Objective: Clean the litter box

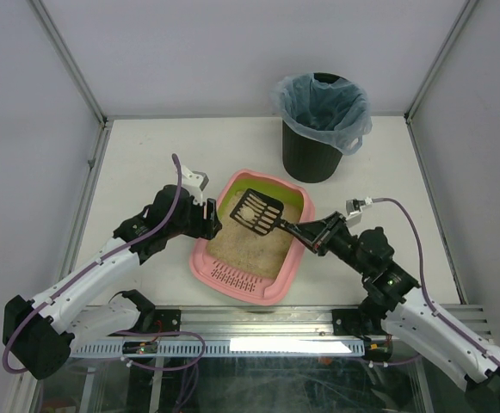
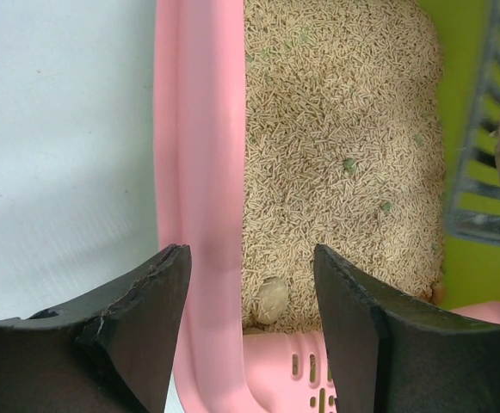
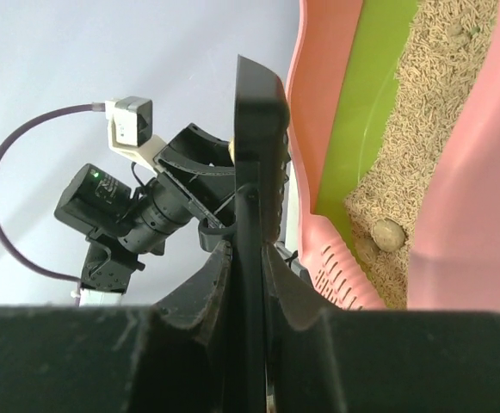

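Left arm comes in low from the near-left corner, and the left gripper (image 1: 210,220) is spread open straddling the left rim of the litter box (image 1: 200,258), one finger outside, one over the litter. Right arm bends in from the near-right, right gripper (image 1: 317,234) pinched tight on the handle of the black slotted scoop (image 1: 258,212). The scoop is over the box's far end with a pale clump (image 1: 250,209) on it. The box sits mid-table, with the black bin (image 1: 314,146) and its blue bag behind it to the right.

White table (image 1: 146,155): litter box (image 1: 232,277), black bin (image 1: 310,159)
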Action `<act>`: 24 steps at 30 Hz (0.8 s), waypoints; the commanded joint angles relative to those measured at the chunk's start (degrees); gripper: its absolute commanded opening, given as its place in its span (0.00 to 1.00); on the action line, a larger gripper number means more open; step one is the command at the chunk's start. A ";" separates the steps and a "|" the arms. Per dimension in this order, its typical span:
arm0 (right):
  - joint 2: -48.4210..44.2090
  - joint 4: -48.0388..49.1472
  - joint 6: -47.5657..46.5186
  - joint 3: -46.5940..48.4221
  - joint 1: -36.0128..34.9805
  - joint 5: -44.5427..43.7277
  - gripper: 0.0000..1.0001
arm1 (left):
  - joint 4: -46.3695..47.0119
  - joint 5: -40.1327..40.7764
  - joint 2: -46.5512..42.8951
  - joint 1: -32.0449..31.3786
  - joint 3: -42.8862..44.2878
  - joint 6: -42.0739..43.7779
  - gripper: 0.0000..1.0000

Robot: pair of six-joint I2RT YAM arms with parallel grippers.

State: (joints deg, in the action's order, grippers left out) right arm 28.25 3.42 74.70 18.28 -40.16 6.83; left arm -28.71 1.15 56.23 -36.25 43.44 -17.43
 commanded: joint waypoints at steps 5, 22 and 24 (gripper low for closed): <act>2.11 2.10 -0.80 3.53 2.05 6.32 0.00 | 1.40 0.03 -0.99 1.06 0.16 -0.82 0.60; -1.19 5.25 0.79 2.99 4.84 6.45 0.00 | 1.46 -0.27 -1.42 1.53 0.10 -0.74 0.61; 4.43 6.13 -2.59 6.37 5.32 13.82 0.00 | 1.46 -0.06 -1.71 1.54 -0.02 -0.76 0.60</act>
State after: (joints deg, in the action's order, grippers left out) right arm 29.41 4.10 74.06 22.02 -35.62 13.41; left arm -28.71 1.17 56.10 -35.48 43.42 -17.43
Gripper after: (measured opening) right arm 0.174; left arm 0.607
